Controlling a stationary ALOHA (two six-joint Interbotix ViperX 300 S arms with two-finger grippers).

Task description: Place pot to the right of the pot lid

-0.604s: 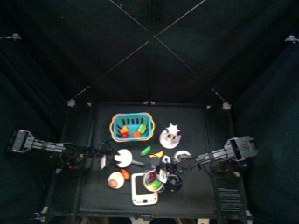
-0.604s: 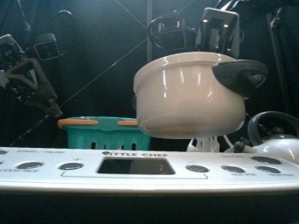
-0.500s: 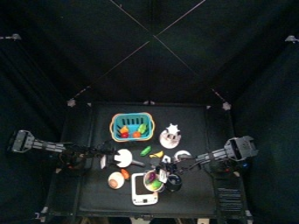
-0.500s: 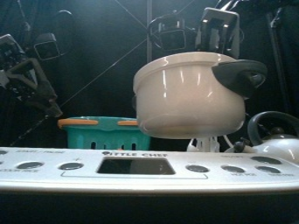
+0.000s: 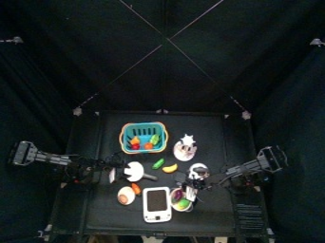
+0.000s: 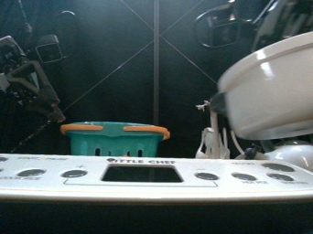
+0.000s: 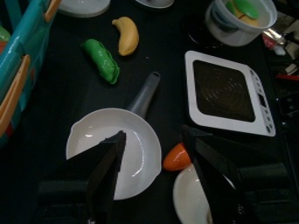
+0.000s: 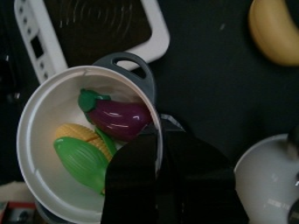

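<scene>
Small round white plastic pot (image 8: 87,131), pinched at its rim by right pincer (image 8: 158,153), had shifted rightward off white rectangular toy stove (image 5: 156,203).

The big white plastic pot (image 6: 272,87) runs off the right edge up front, so its far side is lost. In the right wrist view the black jaw covers part of its rim. From above, the small toy bits (image 5: 162,164) are tiny but can still be identified.
</scene>
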